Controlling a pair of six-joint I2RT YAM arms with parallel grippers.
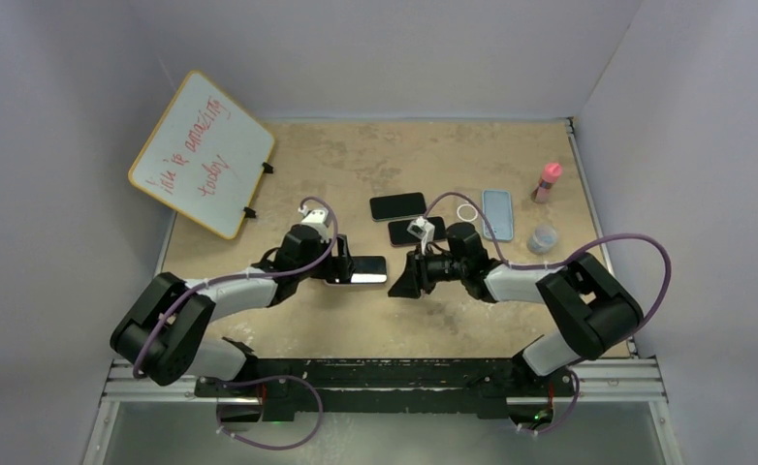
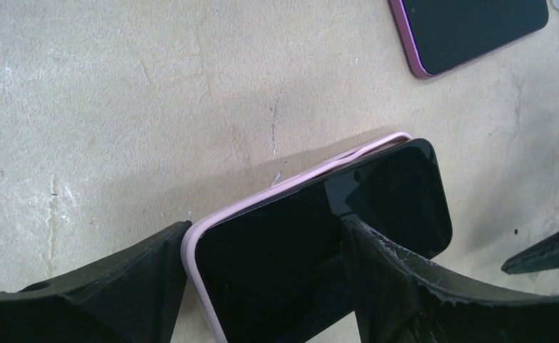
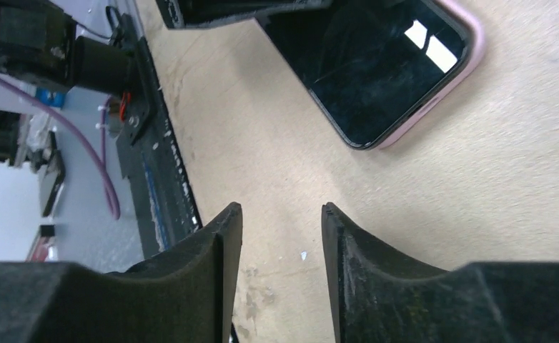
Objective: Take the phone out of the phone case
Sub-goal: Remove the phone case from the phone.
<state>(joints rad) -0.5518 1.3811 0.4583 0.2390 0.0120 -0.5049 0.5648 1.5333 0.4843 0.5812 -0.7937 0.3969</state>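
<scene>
Left gripper [image 2: 264, 225] open over one end of the pink phone case [image 2: 298, 174], phone [image 2: 398, 193] inside; right gripper [image 3: 282, 211] spread, empty, over the table [image 3: 477, 186].

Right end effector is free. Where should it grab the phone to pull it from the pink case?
Likely best: pinch the phone at its free end, where its edge sits above the pink case rim, coming from the right, opposite the left end effector open over the other end.

phone [image 1: 365, 270] sits in its case [image 2: 191, 246] on the table [image 1: 356, 155] (whiteboard [image 1: 203, 153] behind, leftward)
</scene>
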